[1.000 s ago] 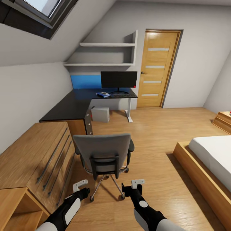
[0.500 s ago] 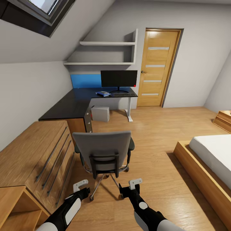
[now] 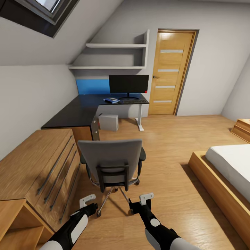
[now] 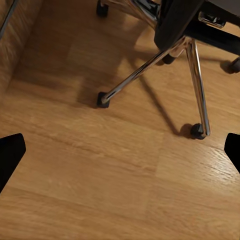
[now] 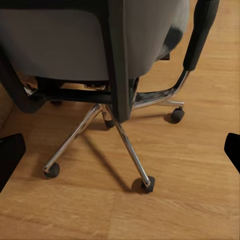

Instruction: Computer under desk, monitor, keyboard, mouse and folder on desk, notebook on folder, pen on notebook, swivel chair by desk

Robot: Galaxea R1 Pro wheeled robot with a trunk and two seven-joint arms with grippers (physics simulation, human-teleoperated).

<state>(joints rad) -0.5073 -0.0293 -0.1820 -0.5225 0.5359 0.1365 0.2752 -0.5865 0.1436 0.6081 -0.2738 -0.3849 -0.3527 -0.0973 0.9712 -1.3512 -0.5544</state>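
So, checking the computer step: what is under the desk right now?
A pale grey computer case stands on the wood floor under the dark desk, beside its white leg. The desktop hides whatever lies further back under the corner section.

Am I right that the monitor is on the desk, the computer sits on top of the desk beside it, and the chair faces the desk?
Not quite: in the head view the computer sits on the floor under the desk, not on top. The monitor is on the desk, and the chair faces it.
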